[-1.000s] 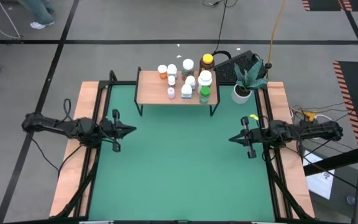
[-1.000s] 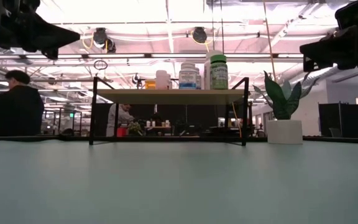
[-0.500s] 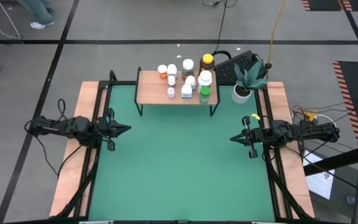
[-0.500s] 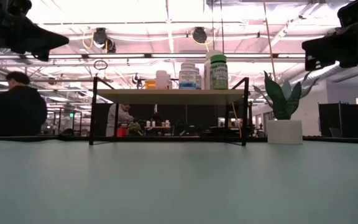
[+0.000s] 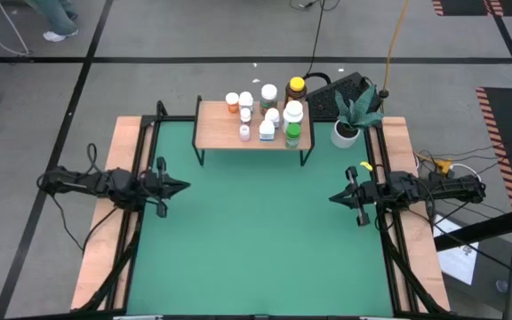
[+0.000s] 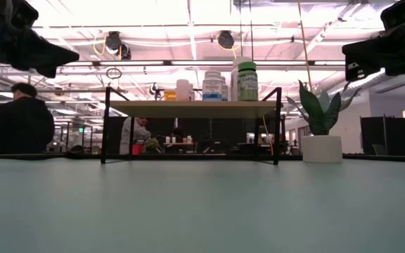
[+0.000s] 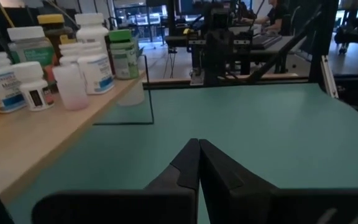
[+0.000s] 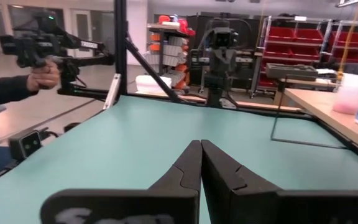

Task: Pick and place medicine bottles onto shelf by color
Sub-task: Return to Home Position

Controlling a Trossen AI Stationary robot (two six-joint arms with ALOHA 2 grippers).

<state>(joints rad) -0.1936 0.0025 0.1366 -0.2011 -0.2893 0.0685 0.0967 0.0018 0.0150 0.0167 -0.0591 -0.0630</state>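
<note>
Stock: bottles (image 5: 267, 114), all crowded on the shelf's (image 5: 213, 129) right half. Light, stiff, slick plastic, I judge; pinch the body under the cap. My left gripper (image 5: 183, 186) and right gripper (image 5: 332, 197): fingers closed, empty, at the table sides. Plant pot (image 5: 345, 133) beside the shelf; neighbouring bottles hamper any grasp.

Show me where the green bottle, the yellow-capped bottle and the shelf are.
green bottle (image 6: 247, 83), low view, on its label.
yellow-capped bottle (image 5: 297, 85), high view, on its cap.
shelf (image 5: 214, 131), high view, on the bare board at its left end.
</note>
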